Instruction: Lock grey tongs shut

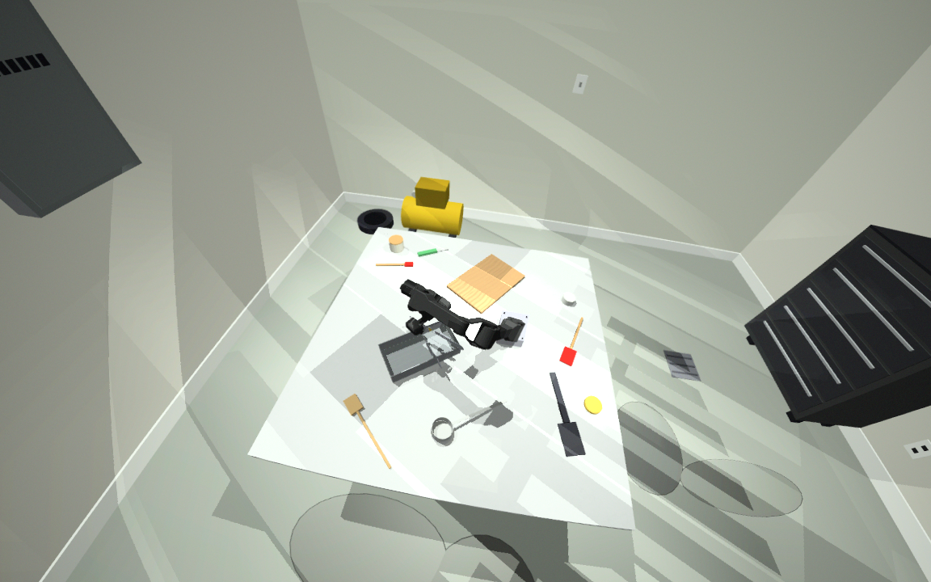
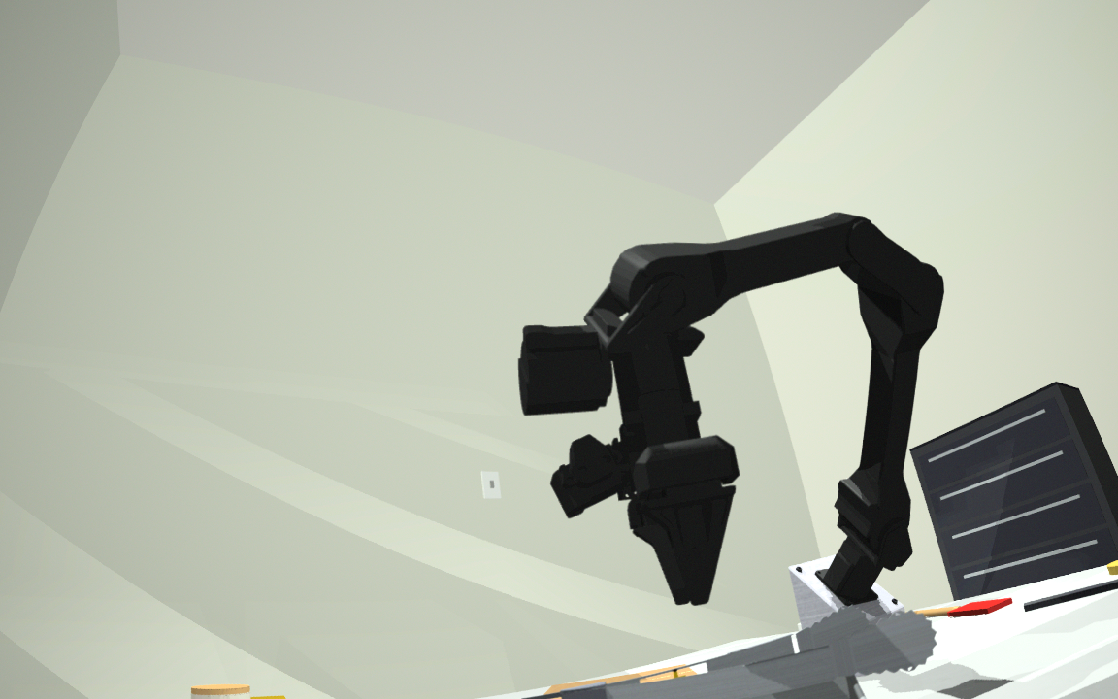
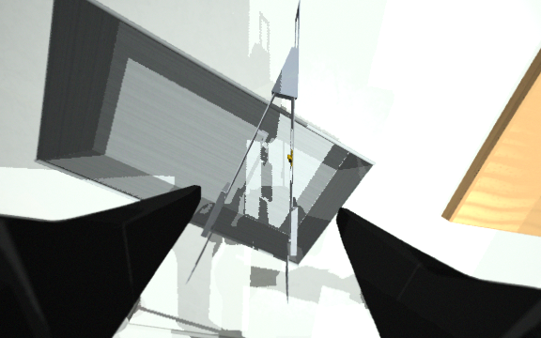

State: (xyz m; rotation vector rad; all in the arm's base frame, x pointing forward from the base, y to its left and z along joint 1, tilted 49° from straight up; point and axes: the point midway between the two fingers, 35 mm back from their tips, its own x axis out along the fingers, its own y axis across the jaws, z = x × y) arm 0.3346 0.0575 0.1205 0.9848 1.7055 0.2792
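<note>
The grey tongs (image 3: pixel 288 77) (image 2: pixel 871 639) lie open across the roasting tin (image 3: pixel 73 80) (image 1: pixel 386 364). Their hinge end is at the top of the wrist view and the two arms spread towards the bottom. One arm carries a small yellow part. Their scalloped heads show large in the exterior view. My gripper (image 3: pixel 270 203) (image 2: pixel 691 601) is open and empty, pointing down above the tin. In the wrist view its fingertips stand on either side of the spread arms, with no contact visible. The wooden board (image 3: pixel 529 155) (image 1: pixel 479 293) lies apart from the tin, with nothing on it.
A wooden turner (image 1: pixel 353 403), a round strainer-like ring (image 1: pixel 442 429), a dark spatula (image 1: pixel 570 439), a yellow disc (image 1: pixel 592 404) and a red-headed spatula (image 1: pixel 568 355) lie around the table. A lidded jar (image 1: pixel 396 244) and a green-handled tool (image 1: pixel 427 252) are at the far left.
</note>
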